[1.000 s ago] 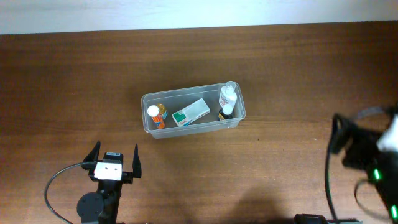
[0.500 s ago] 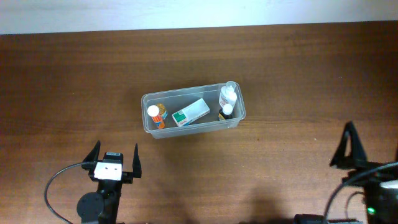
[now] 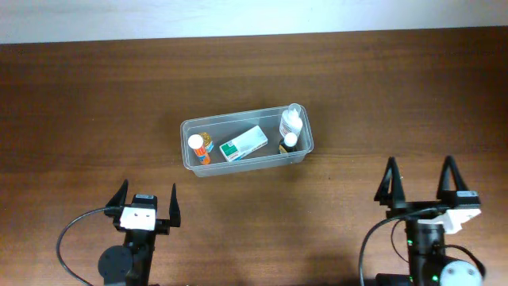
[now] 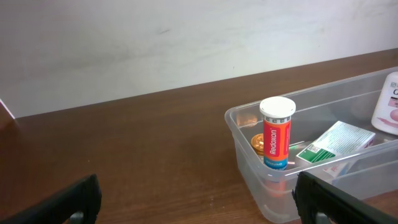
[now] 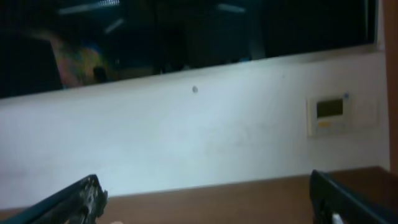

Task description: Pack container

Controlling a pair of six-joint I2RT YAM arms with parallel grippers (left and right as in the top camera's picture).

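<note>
Stillness marked only the left arm. The clear plastic rectangular tub (image 3: 238,116) sat well ahead of the left gripper (image 3: 148,191) and slightly to its right, and far forward and to the left of the right gripper (image 3: 421,171). Both grippers had their fingers spread wide and carried nothing. They were drawn back from the tub, I'd judge because the packing looked finished: an orange tube with a white cap (image 3: 197,146), a white-and-green carton (image 3: 244,144) and two small white-capped bottles (image 3: 291,121) already lay inside. Compared with a second before, the right arm had swung in from the right edge of the dark wooden table (image 3: 357,87) and squared up, mirroring the left, which had not budged. The tub's contents were unchanged.
</note>
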